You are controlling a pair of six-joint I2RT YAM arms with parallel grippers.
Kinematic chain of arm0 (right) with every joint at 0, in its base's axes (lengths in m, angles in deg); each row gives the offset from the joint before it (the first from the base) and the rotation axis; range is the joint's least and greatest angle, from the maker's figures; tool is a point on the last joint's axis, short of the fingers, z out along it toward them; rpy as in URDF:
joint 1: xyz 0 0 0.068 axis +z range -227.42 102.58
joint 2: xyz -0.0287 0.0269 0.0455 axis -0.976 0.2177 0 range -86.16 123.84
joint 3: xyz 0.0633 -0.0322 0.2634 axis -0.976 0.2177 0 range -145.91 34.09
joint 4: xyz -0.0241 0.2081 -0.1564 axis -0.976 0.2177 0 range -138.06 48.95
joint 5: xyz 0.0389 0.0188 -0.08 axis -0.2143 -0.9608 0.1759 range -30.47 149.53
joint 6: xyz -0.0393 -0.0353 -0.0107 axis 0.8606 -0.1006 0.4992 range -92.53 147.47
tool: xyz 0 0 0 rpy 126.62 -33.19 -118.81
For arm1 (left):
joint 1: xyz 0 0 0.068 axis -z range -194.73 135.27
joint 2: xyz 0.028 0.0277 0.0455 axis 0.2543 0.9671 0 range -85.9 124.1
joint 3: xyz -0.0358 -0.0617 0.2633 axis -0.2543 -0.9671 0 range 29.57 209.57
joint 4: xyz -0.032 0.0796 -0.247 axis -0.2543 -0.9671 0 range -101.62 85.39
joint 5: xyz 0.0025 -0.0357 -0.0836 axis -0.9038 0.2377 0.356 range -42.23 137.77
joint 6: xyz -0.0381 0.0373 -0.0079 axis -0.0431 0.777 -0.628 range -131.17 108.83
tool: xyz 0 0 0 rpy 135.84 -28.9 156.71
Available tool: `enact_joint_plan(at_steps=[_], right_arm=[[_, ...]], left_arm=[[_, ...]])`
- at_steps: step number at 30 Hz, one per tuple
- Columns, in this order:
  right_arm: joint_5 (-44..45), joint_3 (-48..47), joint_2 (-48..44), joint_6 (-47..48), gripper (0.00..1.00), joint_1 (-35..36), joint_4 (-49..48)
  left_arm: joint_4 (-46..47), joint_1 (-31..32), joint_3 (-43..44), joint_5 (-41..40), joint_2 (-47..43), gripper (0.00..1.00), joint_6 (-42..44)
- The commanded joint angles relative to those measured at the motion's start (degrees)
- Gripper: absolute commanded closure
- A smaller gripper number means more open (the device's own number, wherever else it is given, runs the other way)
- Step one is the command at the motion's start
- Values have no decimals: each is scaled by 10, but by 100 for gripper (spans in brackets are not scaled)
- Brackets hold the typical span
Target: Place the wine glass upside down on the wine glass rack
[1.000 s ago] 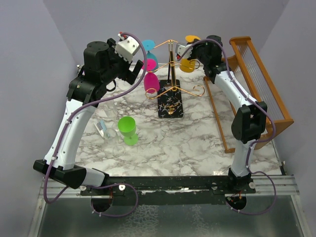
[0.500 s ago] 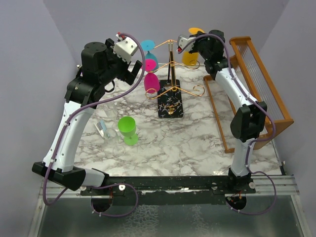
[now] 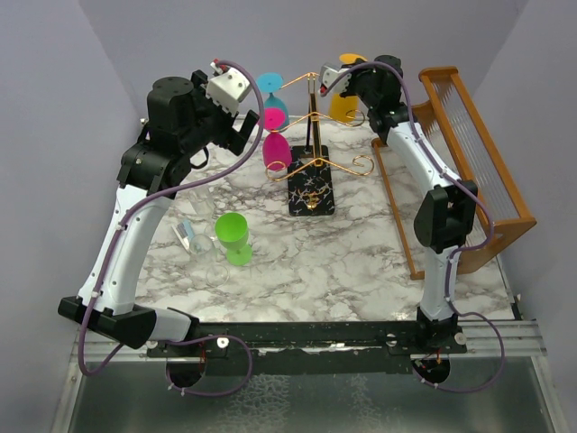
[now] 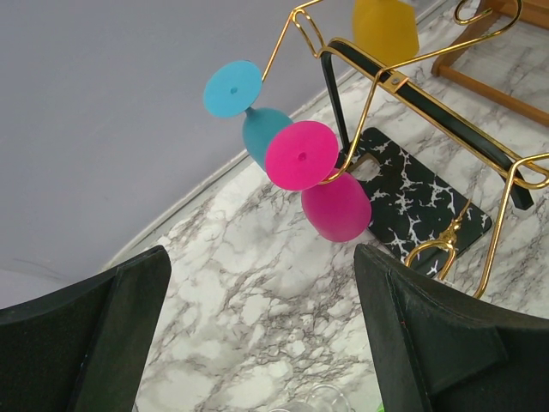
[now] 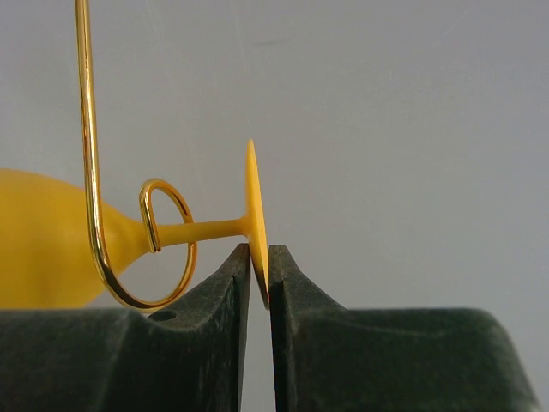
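Observation:
The yellow wine glass hangs bowl-down, its stem inside a curled arm of the gold wire wine glass rack. My right gripper is shut on the thin edge of the glass's foot, high at the rack's upper right. The yellow bowl shows below it. My left gripper stands open and empty to the left of the rack. A pink glass and a blue glass hang upside down on the rack's left arms.
A green glass stands on the marble table, with a clear glass lying beside it. The brown wooden slatted rack stands along the right edge. The gold rack's black speckled base sits mid-table.
My right gripper has lifted the yellow glass a little up and toward the back, along the rack's upper right arm. The left arm has stayed still.

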State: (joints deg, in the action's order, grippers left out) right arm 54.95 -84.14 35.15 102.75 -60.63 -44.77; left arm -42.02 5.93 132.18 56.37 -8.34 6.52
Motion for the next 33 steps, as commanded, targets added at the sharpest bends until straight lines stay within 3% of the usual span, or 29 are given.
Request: enact_joint_plan(at_steps=[1,33], right_arm=[[-8,-23,9,-19,84,0,-4],[-76,-16,-3,-100,71,12,25]], left_arm=[[14,-4,-3,16,-13,9,-4],[13,-6,-10,17,-15,9,0]])
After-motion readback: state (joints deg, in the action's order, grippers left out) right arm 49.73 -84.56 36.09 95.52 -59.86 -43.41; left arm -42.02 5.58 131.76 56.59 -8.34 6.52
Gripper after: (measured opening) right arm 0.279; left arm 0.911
